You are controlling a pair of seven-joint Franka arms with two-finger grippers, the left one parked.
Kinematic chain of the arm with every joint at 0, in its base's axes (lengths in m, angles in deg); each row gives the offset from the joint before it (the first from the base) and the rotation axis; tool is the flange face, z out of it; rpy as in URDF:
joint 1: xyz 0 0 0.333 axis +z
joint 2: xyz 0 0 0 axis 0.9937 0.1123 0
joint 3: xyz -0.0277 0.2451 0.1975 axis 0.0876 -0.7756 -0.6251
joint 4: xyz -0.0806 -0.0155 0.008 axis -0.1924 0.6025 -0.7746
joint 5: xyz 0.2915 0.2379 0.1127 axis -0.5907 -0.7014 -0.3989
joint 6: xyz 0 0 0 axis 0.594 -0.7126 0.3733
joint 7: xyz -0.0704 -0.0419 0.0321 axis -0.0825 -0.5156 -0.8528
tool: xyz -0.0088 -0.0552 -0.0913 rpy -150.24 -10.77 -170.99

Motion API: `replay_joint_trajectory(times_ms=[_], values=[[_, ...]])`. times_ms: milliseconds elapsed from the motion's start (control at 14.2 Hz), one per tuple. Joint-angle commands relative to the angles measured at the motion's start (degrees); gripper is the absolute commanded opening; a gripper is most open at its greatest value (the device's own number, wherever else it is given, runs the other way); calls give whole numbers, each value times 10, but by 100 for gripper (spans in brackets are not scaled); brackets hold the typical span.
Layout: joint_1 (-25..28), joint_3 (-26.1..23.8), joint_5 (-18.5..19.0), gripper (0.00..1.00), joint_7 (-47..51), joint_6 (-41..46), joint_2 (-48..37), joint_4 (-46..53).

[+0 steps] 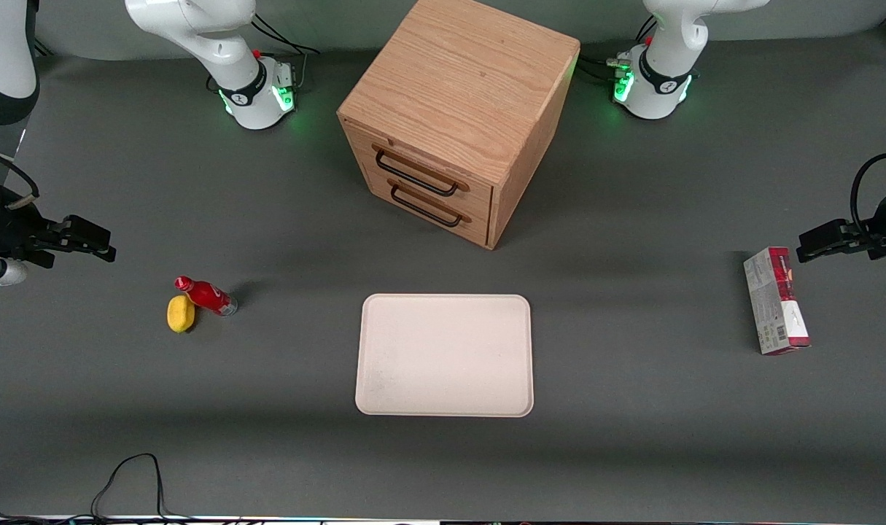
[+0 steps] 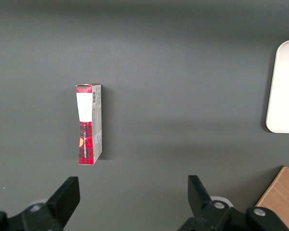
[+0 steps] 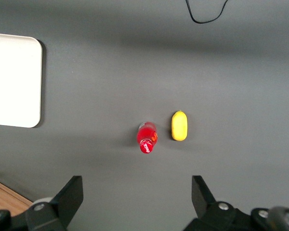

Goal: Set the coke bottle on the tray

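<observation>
The coke bottle, small and red with a red cap and silvery base, stands on the grey table toward the working arm's end, a small gap away from a yellow lemon-like lump. It also shows in the right wrist view, seen from above. The cream-white tray lies flat at the table's middle, in front of the cabinet, with nothing on it; its corner shows in the right wrist view. My gripper hangs open and empty high above the table, farther from the front camera than the bottle; its fingers stand wide apart.
A wooden drawer cabinet with two black handles stands farther from the front camera than the tray. A red-and-grey carton lies toward the parked arm's end. A black cable loops near the table's front edge.
</observation>
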Motion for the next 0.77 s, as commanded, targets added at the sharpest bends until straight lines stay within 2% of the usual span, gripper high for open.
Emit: replay_joint_trajectory(times_ms=[0,352,493,704], values=[[10,8,7,100,13,14,1,11],[9,9,6,100,2,26,-2,3],[9,18,6,100,-2,51,-21,-21],[10,40,7,100,-18,26,-77,-102]])
